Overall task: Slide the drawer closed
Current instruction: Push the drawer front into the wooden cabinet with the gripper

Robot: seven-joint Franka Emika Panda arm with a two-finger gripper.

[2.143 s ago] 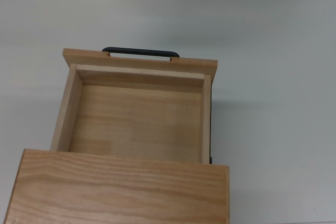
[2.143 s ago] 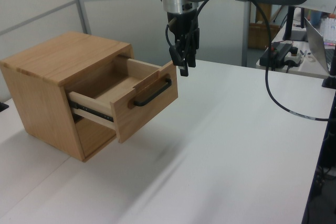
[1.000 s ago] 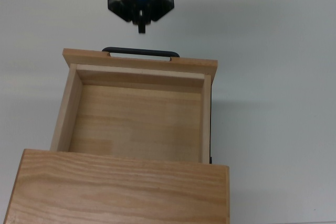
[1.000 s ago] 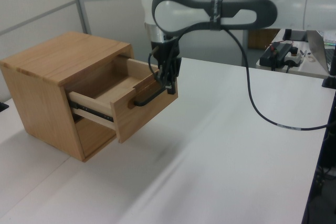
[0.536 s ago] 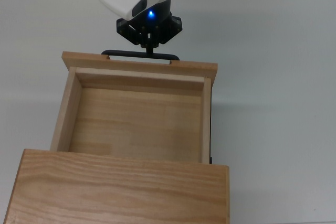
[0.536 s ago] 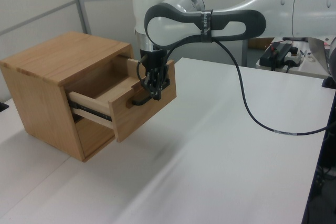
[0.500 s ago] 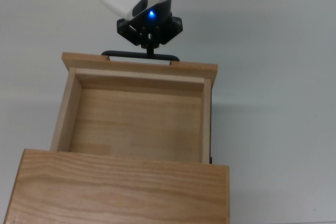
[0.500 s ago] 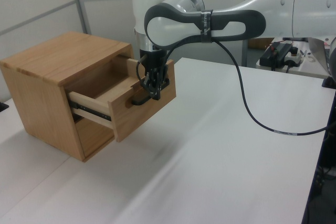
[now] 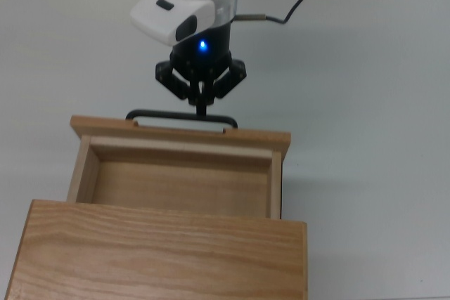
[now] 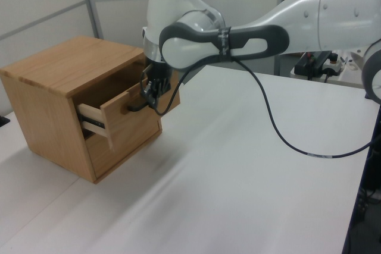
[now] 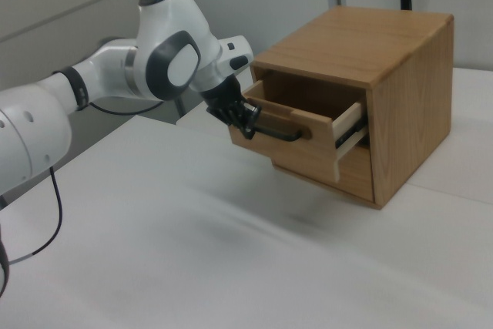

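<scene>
The light wooden drawer (image 9: 179, 186) stands partly out of the grained cabinet (image 9: 158, 254). Its front panel faces the top view's upper edge. The black bar handle (image 9: 158, 114) runs along that panel. My gripper (image 9: 202, 107) is shut, with its tips pressed against the middle of the handle from the outside. In the left view the drawer (image 10: 134, 120) sticks out a short way and the gripper (image 10: 152, 92) sits at its front. The right view shows the drawer (image 11: 300, 152), its handle (image 11: 275, 135) and the gripper (image 11: 245, 123) touching it.
The cabinet (image 10: 59, 72) stands on a white table (image 9: 365, 103). A black cable (image 10: 280, 135) trails from the arm over the table. A lower compartment front (image 11: 350, 179) shows under the drawer. Desks with equipment stand beyond the table at the left view's right.
The gripper came down to the handle and moved toward the cabinet. The drawer has slid well into the cabinet, showing about half as much as before.
</scene>
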